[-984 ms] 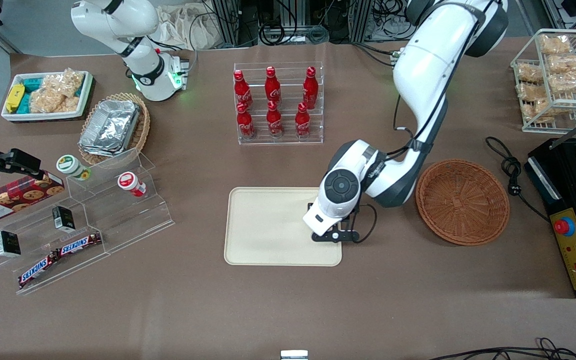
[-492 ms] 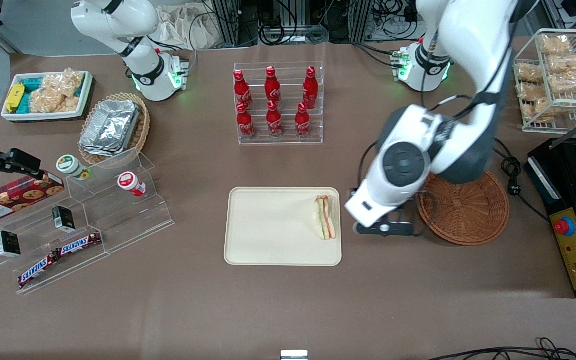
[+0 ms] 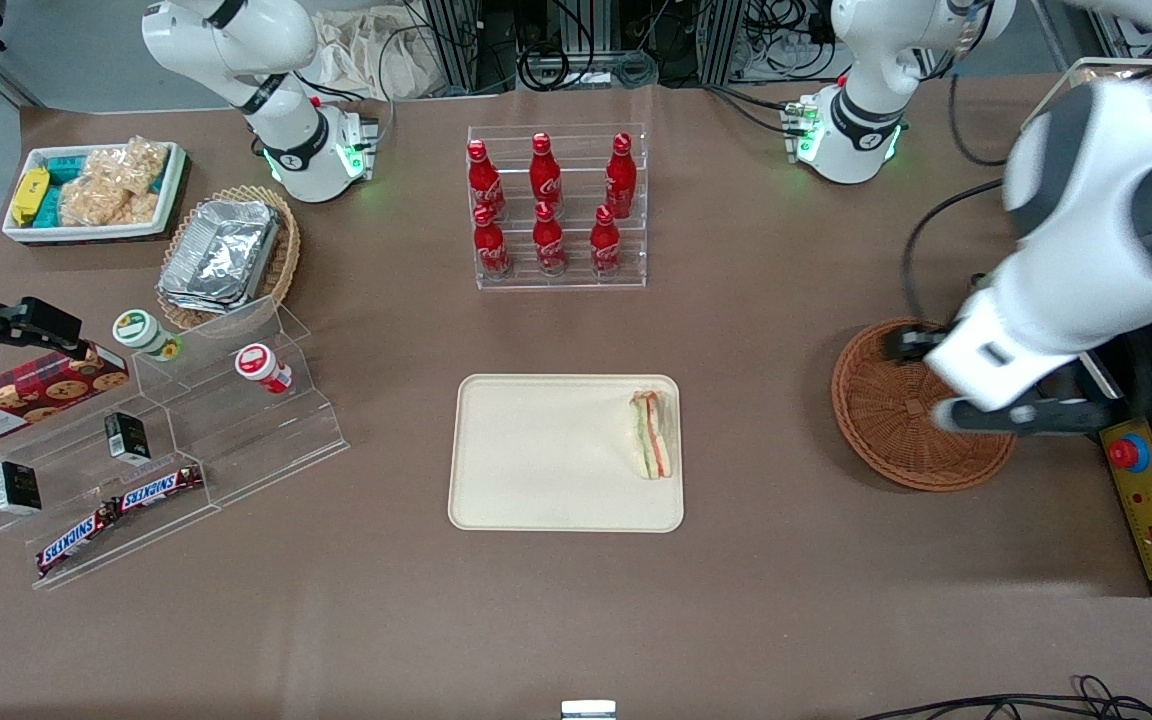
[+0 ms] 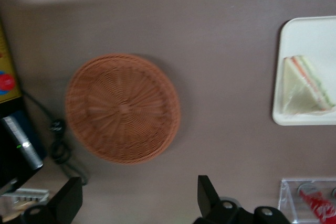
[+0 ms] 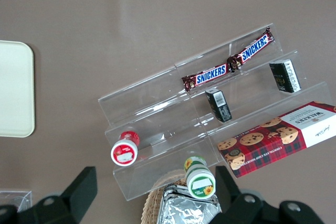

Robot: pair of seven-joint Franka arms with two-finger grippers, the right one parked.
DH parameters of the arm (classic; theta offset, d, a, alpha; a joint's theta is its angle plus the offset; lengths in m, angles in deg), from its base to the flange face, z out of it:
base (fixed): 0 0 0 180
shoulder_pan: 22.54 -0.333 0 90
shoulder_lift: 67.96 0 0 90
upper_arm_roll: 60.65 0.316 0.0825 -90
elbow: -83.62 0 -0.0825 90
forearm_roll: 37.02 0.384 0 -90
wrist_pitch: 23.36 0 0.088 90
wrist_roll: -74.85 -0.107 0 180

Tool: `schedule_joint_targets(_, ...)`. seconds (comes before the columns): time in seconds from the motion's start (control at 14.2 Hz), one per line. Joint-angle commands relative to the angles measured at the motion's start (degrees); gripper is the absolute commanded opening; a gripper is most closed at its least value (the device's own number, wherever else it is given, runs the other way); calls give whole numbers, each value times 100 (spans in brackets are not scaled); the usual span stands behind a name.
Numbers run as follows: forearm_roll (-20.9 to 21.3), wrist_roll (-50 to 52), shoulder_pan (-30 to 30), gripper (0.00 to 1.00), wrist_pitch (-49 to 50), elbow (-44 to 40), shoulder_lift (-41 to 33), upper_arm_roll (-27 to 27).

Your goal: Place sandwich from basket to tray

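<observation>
Already on the tray: the sandwich point(image 3: 652, 434) lies at the tray's point(image 3: 536, 455) edge nearest the basket.

Right of frame centre, the gripper point(image 3: 988, 415) hangs above the basket point(image 3: 886, 420), fingers point(image 4: 207, 193) spread apart (nothing between them); the basket sits well apart from the tray.

The working arm blurs with motion and covers part of the basket point(image 3: 896, 420). The gripper point(image 4: 139, 203) is wholly inside the picture, and so is the tray point(image 4: 304, 35).
</observation>
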Motion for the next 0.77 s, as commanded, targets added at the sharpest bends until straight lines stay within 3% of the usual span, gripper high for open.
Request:
schedule_joint_targets(0.0, -129, -630, -522, 98, 140, 144, -256, -70)
schedule_joint_targets(0.21, -227, -667, -857, 98, 140, 126, -361, -61)
schedule_joint_targets(0.49, -235, -597, -796, 99, 122, 126, -222, -96)
schedule_joint_targets(0.7, -472, -579, -840, 99, 113, -110, -55, -78)
